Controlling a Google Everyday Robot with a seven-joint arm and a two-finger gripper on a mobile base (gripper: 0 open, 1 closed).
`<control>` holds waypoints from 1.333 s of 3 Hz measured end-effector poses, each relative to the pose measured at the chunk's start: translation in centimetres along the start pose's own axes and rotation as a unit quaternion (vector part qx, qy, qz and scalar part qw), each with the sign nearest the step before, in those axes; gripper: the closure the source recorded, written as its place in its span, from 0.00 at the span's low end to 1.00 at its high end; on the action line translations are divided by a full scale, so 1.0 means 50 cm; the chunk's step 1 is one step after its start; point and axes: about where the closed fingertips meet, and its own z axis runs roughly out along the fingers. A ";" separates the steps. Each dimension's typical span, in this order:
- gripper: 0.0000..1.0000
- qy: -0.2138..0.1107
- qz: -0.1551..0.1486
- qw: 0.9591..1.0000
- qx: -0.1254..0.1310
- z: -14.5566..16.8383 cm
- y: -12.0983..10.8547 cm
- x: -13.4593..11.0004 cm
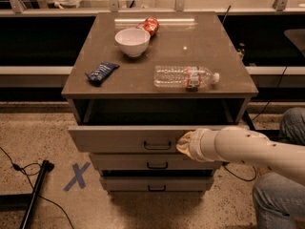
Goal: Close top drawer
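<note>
The top drawer (119, 138) of the grey-brown cabinet stands pulled out, its flat front panel carrying a small dark loop handle (157, 146) at centre. It looks wider than the two drawer fronts below it. My gripper (183, 143) comes in from the right on a cream arm (248, 149) and sits against the drawer's front panel, just right of the handle. The arm's wrist leaves the gripper's tip in view.
On the cabinet top (209, 51) lie a clear water bottle (186, 77), a white bowl (132, 41), a red can (150, 26) and a blue snack bag (101, 71). A person's knee (281, 190) is at the right. A blue X (76, 176) and cables mark the floor at the left.
</note>
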 end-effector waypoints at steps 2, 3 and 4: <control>1.00 -0.008 0.003 0.999 0.045 0.054 -0.079 -0.017; 1.00 -0.022 0.001 0.999 0.041 0.072 -0.091 -0.024; 1.00 -0.022 0.001 0.999 0.041 0.072 -0.091 -0.024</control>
